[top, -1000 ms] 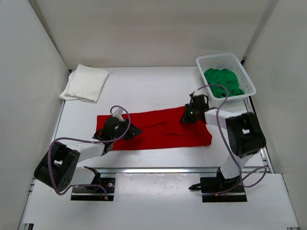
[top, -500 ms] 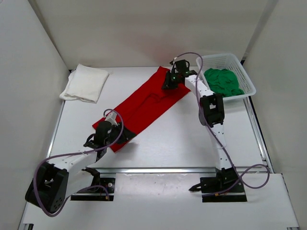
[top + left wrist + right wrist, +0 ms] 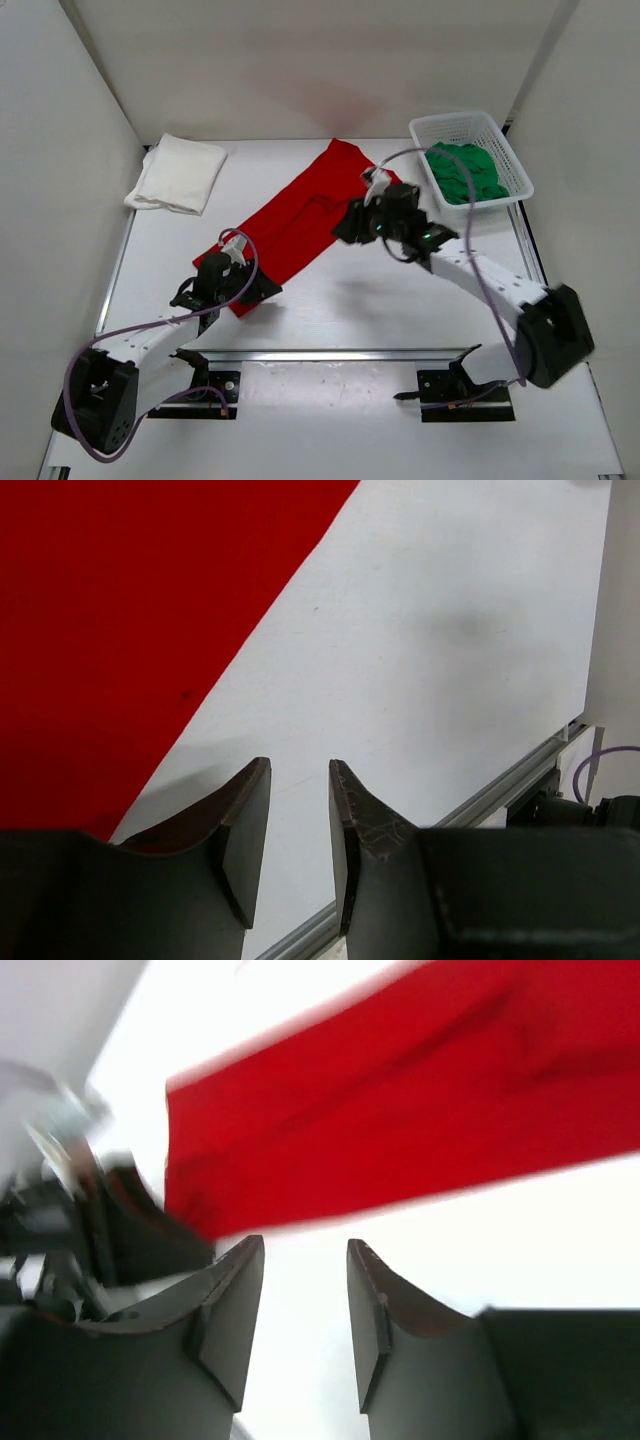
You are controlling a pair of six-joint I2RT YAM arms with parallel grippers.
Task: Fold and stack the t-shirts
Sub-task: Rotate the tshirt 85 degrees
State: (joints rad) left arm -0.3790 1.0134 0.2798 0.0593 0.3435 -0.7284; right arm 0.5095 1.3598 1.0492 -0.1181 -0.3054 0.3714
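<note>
Blur smears red shirt [image 3: 380, 1110] edges.

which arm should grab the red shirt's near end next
Left: the left gripper sits open at the near corner of the red shirt; the right gripper hovers nearer its far half.

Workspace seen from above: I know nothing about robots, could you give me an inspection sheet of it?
Surface: white table.
Job's things: red t-shirt lying diagonally mid-table; white t-shirt folded at far left; green t-shirt bunched in the basket.
Clutter: white mesh basket, far right.
Grippers: left gripper open, empty, at the red t-shirt's near end; right gripper open, empty, by its right edge.
Cables: purple cables looping along both arms.
Surroundings: plain white walls.
</note>
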